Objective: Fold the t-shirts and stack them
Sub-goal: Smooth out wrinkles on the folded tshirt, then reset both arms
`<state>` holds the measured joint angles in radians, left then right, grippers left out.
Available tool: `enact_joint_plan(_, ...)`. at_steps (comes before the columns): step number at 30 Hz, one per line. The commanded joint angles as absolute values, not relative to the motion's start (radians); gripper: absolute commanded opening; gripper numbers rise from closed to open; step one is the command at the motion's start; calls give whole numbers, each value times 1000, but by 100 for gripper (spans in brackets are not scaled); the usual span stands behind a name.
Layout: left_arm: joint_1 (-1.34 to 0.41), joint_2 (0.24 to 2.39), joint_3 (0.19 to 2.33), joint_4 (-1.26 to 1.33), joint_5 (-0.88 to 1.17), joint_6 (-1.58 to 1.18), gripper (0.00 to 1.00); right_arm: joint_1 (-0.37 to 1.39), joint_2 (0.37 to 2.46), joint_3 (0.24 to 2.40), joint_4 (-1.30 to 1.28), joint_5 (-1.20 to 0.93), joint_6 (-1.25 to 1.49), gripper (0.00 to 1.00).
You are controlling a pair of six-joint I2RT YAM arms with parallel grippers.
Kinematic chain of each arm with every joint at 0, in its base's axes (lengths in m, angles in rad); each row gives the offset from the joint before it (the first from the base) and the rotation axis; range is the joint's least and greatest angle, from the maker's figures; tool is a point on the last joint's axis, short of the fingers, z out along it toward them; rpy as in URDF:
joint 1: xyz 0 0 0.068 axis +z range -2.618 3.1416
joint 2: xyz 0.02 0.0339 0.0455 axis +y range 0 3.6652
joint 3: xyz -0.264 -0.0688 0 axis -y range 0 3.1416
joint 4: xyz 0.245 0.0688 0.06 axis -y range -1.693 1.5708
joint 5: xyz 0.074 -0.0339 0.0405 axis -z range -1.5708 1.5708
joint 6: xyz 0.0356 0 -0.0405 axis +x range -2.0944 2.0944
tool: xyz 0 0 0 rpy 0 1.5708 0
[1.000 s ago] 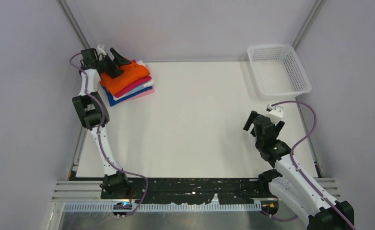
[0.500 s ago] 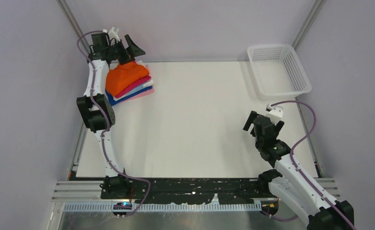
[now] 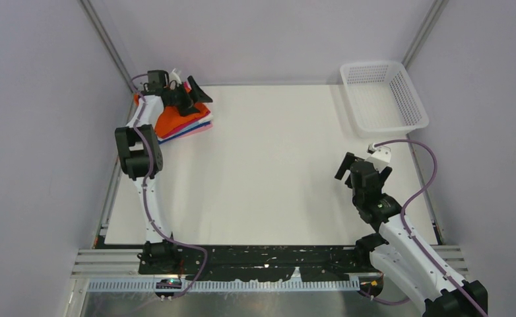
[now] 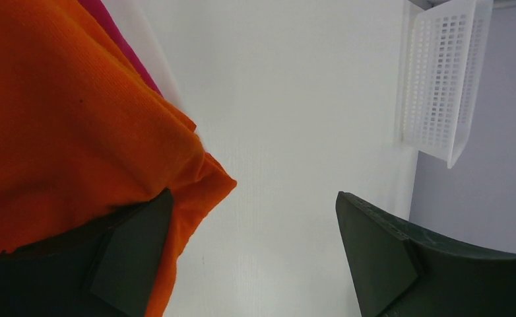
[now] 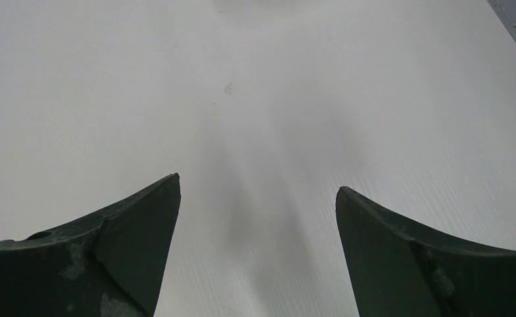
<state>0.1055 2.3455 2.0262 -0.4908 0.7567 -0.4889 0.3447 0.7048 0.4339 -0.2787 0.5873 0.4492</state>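
Observation:
A folded stack of t-shirts (image 3: 188, 124) lies at the table's far left. The bright orange one (image 3: 168, 119) is on top, over magenta, white, dark blue and pink layers. My left gripper (image 3: 191, 98) is open above the stack's right side. In the left wrist view the orange shirt (image 4: 64, 119) fills the left. One open finger (image 4: 133, 254) lies against its corner, and the gripper (image 4: 252, 224) holds nothing. A magenta edge (image 4: 120, 39) shows beside the orange shirt. My right gripper (image 3: 363, 166) is open and empty over bare table at the right (image 5: 258, 211).
A white mesh basket (image 3: 382, 98) stands at the far right corner and also shows in the left wrist view (image 4: 440, 79). Grey walls and metal posts close in the table (image 3: 275, 165) on three sides.
My left arm has swung from the back-left corner to the right and down over the stack, gripper open throughout. The orange shirt has stayed on top. The right arm has barely moved.

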Motion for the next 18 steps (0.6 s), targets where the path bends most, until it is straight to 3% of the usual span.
enact_joint_plan(1,88,2251,1911,-463,768,-484,99,341,696,452,-260,588,464,95)
enact_joint_plan(6,87,2172,1970,-513,746,-472,99,340,696,464,-263,560,457,95)
enact_joint_plan(10,68,1984,1934,-538,717,-441,99,341,681,477,-280,525,456,95)
enact_joint_plan(18,-55,1391,1283,-436,306,-452,99,341,568,464,-299,485,471,95)
